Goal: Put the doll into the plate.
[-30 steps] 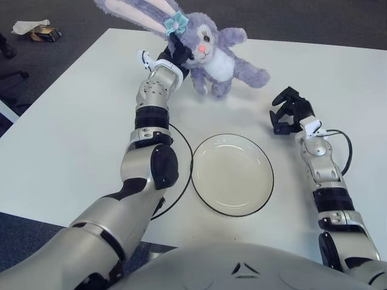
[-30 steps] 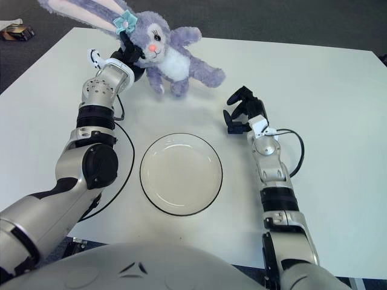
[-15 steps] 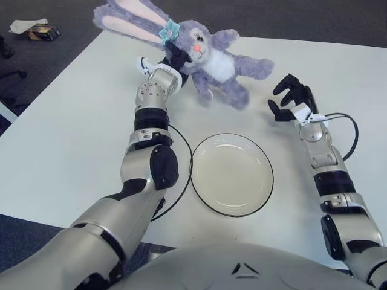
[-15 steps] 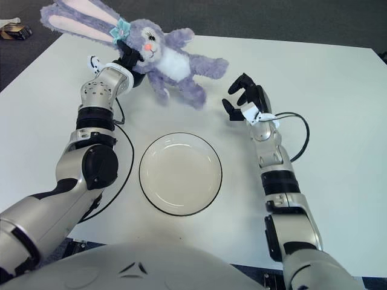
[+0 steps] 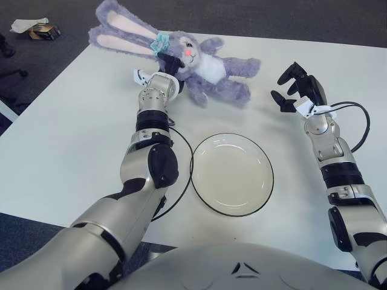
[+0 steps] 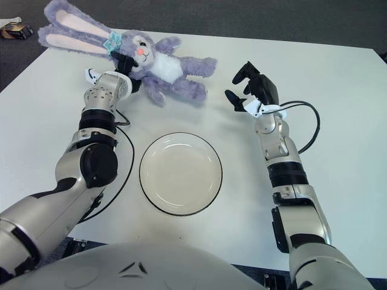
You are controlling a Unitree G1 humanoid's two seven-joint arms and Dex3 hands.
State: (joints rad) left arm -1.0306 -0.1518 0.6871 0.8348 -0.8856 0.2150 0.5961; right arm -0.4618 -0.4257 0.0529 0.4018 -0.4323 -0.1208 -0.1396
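**A:** At 11 o'clock from the plate (image 5: 232,174), the left hand (image 5: 171,65) pinches the doll (image 5: 205,69) at the neck. A second ago the bunny was hoisted upright; now it's tipped flat with its legs pointing to 3 o'clock, still held above the table (image 5: 72,139). It went lower, not toward the plate. Nothing's in there yet.

**B:** And the right hand (image 5: 297,89)?

**A:** Swung up to 1 o'clock of the plate, fingers spread, holding nothing, just right of the doll's feet. Maybe lining up a two-handed carry.

**B:** Count?

**A:** One doll, one plate, two hands.
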